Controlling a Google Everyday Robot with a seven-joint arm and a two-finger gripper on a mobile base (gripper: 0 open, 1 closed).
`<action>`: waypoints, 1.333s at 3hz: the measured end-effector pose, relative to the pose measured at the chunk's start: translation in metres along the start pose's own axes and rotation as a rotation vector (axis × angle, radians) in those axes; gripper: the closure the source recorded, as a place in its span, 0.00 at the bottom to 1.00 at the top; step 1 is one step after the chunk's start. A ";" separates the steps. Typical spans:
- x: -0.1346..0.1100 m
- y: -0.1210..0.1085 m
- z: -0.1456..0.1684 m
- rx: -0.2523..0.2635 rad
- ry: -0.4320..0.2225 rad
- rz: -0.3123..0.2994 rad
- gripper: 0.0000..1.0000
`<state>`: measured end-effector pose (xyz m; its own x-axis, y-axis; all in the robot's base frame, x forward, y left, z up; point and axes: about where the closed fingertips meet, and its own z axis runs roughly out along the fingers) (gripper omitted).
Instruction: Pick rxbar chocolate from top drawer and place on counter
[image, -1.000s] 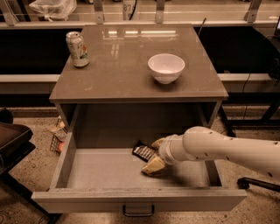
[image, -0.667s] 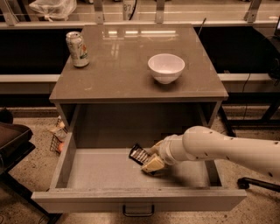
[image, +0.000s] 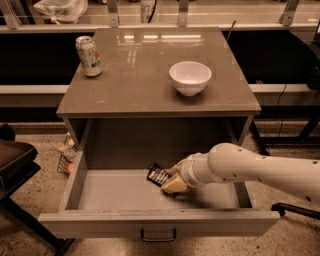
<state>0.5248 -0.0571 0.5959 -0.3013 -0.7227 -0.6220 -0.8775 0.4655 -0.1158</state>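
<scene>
Under the table (image: 145, 87), the top drawer (image: 112, 194) stands open. A white bowl (image: 190, 77) sits toward the table's right edge, a can (image: 88, 56) at its left edge. Inside the drawer the hand (image: 169, 181) seems clamped on the tilted rxbar chocolate (image: 157, 174).

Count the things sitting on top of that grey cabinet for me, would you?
2. A drinks can stands at the left edge of the counter; a white bowl sits right of centre. None looks hidden. The gripper is down in the top drawer, at the rxbar chocolate.
</scene>
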 end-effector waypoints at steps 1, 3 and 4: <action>-0.011 -0.001 -0.017 0.015 -0.004 -0.030 1.00; -0.068 -0.010 -0.120 0.065 -0.036 -0.122 1.00; -0.102 -0.015 -0.173 0.056 -0.054 -0.113 1.00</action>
<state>0.5043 -0.0782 0.7949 -0.1799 -0.7440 -0.6435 -0.8819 0.4118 -0.2295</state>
